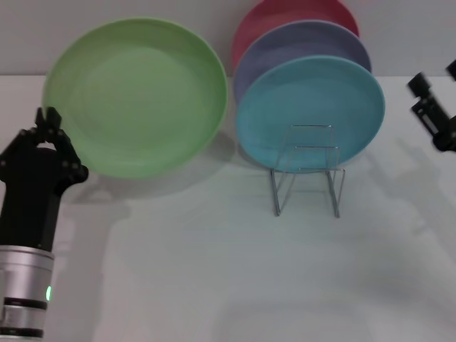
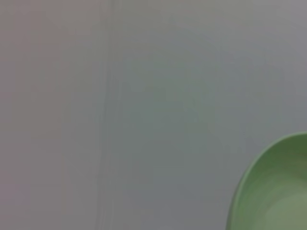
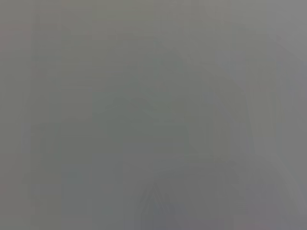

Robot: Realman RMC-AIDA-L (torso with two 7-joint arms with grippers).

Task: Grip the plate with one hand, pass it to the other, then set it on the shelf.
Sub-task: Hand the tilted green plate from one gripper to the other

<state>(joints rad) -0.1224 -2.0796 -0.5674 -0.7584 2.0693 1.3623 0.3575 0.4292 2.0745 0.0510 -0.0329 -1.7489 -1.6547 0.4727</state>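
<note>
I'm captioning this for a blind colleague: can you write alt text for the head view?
A light green plate leans against the back wall, the left tool beside its left edge. To its right, turquoise, lavender and pink plates stand in a wire rack; the right tool is at the right edge.

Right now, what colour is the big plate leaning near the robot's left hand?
Light green. The plate shows best in the head view.

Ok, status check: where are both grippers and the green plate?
Left gripper at green plate's left rim, no grip seen. Right gripper off far right. Plate leans on wall, left of shelf. Turquoise plate already racked.
</note>
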